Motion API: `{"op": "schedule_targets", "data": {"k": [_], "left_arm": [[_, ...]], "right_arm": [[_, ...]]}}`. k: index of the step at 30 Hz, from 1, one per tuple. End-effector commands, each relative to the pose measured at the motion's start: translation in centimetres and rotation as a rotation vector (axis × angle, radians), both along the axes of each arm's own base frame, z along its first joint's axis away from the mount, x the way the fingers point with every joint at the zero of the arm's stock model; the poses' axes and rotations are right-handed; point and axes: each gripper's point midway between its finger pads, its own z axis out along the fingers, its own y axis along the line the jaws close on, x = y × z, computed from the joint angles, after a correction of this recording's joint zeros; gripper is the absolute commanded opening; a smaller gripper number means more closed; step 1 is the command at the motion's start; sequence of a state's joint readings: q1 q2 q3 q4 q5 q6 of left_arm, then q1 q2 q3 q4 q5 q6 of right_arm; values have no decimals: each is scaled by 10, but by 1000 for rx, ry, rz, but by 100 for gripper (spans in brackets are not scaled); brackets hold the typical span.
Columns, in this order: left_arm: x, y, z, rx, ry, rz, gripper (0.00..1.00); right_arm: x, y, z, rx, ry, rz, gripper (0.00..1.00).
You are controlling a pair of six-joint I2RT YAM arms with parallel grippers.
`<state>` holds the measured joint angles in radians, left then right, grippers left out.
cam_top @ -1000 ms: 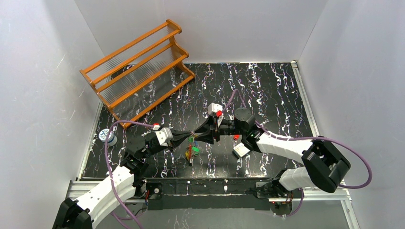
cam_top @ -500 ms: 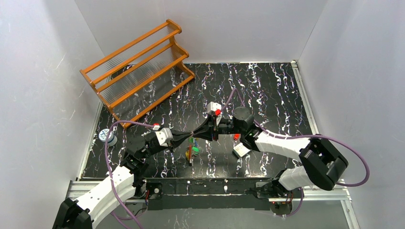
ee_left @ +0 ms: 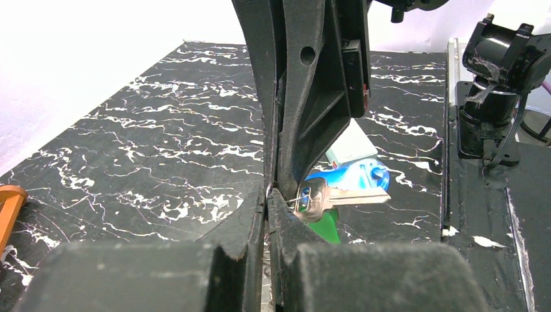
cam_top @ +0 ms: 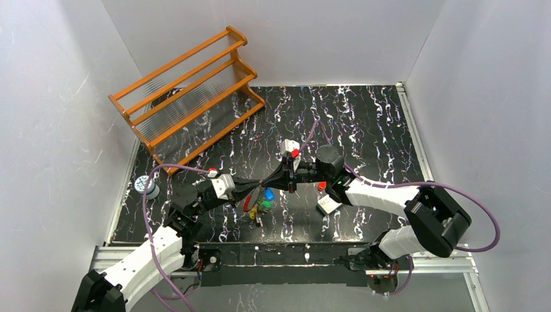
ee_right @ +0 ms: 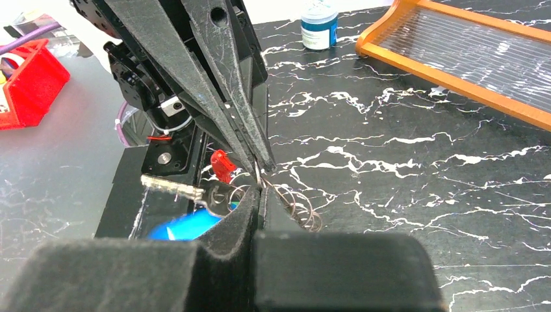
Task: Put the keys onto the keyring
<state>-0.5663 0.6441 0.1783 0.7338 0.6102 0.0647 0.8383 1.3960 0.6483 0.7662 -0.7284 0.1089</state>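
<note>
keyring [ee_right: 295, 207], thin wire loops, keys [cam_top: 260, 203] with glossy plastic heads

Only a few thin loops of the keyring [ee_right: 300, 209] show; the right hand [ee_right: 260, 192] hides the rest. It covers part of the blue key [ee_right: 182, 229] too. The left hand [ee_left: 268, 196] hides most of a green key [ee_left: 327, 229].

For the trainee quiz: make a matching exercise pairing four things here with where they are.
Things: 1 wooden rack; 2 small jar; 3 white card; 4 blue-headed key.
Places: A under where left arm and right arm meet; B far left of the table; C table's left edge, nearer side; D flat beside the right arm.
Pairs: 1-B, 2-C, 3-D, 4-A.
</note>
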Motion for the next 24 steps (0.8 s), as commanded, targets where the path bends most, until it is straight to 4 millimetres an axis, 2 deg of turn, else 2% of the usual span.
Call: {"op": "schedule_targets", "data": {"k": [1, 5, 7, 11, 19, 21, 24], "left_arm": [[-4, -2, 24, -46, -75, -21, 0], [-3, -1, 27, -41, -81, -16, 3], [-1, -1, 28, -24, -79, -7, 17], [6, 3, 29, 66, -92, 22, 26], [7, 15, 3, 369, -58, -2, 31], [4, 18, -4, 427, -48, -21, 37], [2, 21, -6, 485, -61, -45, 39]], "right_arm": [[1, 8, 30, 69, -67, 26, 1], [4, 6, 27, 34, -100, 14, 1], [7, 4, 25, 2, -116, 1, 1], [12, -1, 21, -82, -176, -10, 1], [18, -11, 18, -234, -234, 0, 1], [16, -11, 16, -255, -240, 10, 1], [12, -5, 15, -274, -263, 25, 1]]}}
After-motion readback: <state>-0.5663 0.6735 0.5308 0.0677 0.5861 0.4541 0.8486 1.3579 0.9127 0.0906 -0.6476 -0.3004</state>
